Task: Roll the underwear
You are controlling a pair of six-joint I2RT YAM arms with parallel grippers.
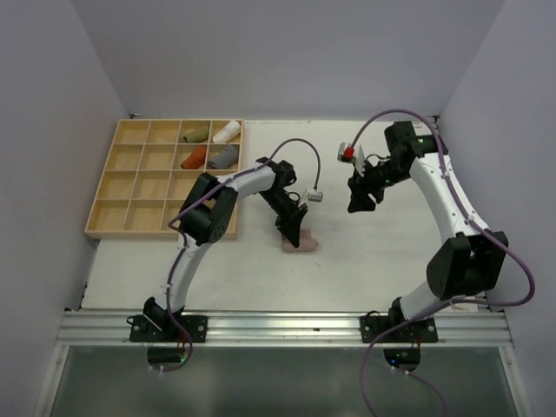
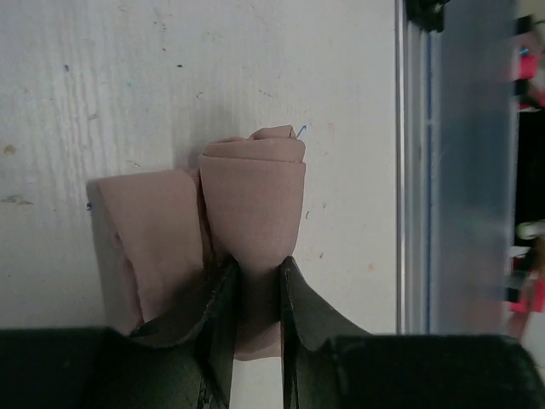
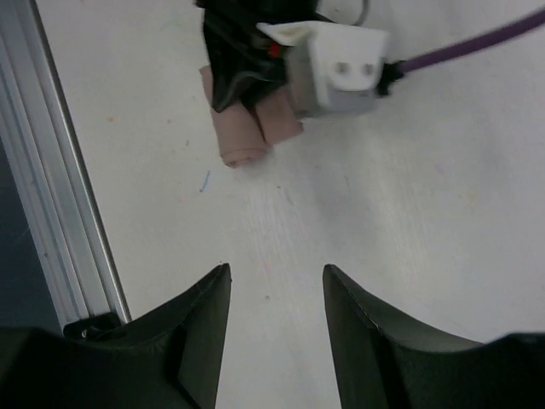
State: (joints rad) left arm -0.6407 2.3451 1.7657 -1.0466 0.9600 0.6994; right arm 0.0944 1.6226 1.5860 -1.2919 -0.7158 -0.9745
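Two arms here, left arm (image 1: pixel 248 181) and right arm (image 1: pixel 443 195), white shells over black joints; a purple cable (image 1: pixel 301 141) loops off each; black bases (image 1: pixel 169 330) show small green lights. Right gripper (image 3: pixel 275 271) has matte black, curved wedge fingers (image 3: pixel 200 324); a white camera block (image 3: pixel 336 60) rides the left wrist.

walls (image 1: pixel 287 52): pale grey, 3 sides | table (image 1: pixel 373 261): white | wood tray (image 1: pixel 126 214): back-left | alu rail (image 1: pixel 287 327): near edge
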